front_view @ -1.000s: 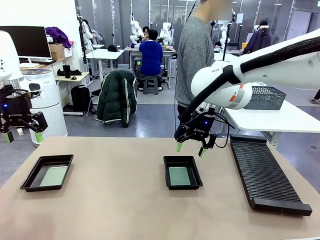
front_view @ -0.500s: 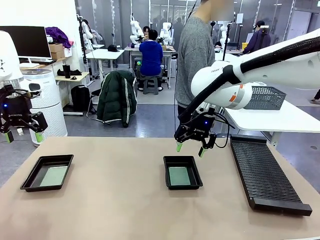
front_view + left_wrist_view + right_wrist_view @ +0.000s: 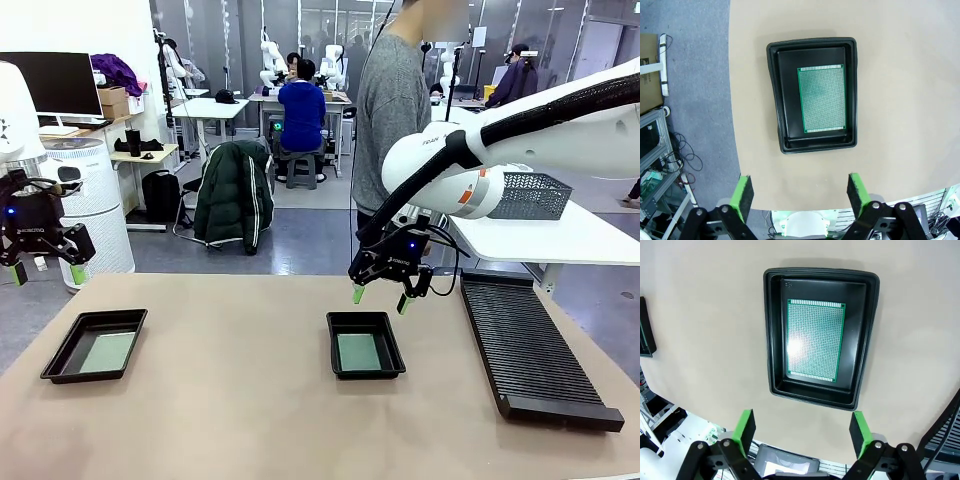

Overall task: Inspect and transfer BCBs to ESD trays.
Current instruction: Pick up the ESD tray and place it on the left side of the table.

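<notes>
Two black ESD trays lie on the tan table, each holding one green BCB. The left tray (image 3: 94,344) (image 3: 812,95) holds a BCB (image 3: 107,351) (image 3: 822,99); the middle tray (image 3: 365,343) (image 3: 820,337) holds another BCB (image 3: 358,351) (image 3: 814,339). My left gripper (image 3: 45,271) (image 3: 799,192) hangs open well above the table's left edge, beyond the left tray. My right gripper (image 3: 380,298) (image 3: 802,432) hovers open well above the table near the far side of the middle tray. Neither holds anything.
A long black ribbed rack (image 3: 530,347) lies along the table's right side. A person in a grey top (image 3: 392,110) stands at the far side behind my right arm. A dark mesh basket (image 3: 530,195) sits on a white side table at the right.
</notes>
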Controlling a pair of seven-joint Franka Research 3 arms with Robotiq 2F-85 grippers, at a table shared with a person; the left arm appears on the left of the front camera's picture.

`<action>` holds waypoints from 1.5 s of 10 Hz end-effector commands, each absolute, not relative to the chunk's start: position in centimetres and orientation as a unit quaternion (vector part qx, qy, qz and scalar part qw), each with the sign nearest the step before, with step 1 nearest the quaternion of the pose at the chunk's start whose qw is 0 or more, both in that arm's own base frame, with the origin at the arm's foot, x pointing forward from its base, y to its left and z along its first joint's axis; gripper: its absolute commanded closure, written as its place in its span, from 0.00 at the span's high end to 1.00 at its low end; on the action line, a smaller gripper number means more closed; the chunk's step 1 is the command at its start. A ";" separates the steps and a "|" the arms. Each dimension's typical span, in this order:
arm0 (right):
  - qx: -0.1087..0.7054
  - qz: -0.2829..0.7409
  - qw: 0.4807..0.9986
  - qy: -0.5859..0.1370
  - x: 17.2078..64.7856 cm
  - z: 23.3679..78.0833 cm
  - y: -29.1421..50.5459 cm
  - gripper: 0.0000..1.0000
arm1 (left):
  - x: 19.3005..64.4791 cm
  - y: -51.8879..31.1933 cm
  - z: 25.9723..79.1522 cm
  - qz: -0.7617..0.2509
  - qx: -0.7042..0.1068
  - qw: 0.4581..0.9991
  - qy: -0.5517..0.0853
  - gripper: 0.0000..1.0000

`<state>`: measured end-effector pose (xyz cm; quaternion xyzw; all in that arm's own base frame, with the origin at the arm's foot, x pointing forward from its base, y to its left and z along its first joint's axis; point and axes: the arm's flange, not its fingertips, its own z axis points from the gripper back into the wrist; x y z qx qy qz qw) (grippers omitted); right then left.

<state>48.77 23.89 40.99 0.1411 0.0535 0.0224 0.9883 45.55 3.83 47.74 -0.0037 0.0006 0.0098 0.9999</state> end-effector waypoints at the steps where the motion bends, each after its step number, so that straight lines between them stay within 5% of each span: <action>1: 0.146 0.021 0.988 0.049 48.7 40.9 23.9 1.00 | 45.5 3.9 47.6 0.008 -0.004 1.000 -0.004 1.00; 7: 0.193 0.010 0.981 0.024 47.2 40.1 18.4 1.00 | 44.1 -3.3 50.7 0.009 -0.038 0.998 -0.045 1.00; 15: 0.299 0.032 0.953 -0.041 44.7 38.7 5.8 1.00 | 45.6 -24.1 51.8 -0.018 -0.025 0.996 -0.080 1.00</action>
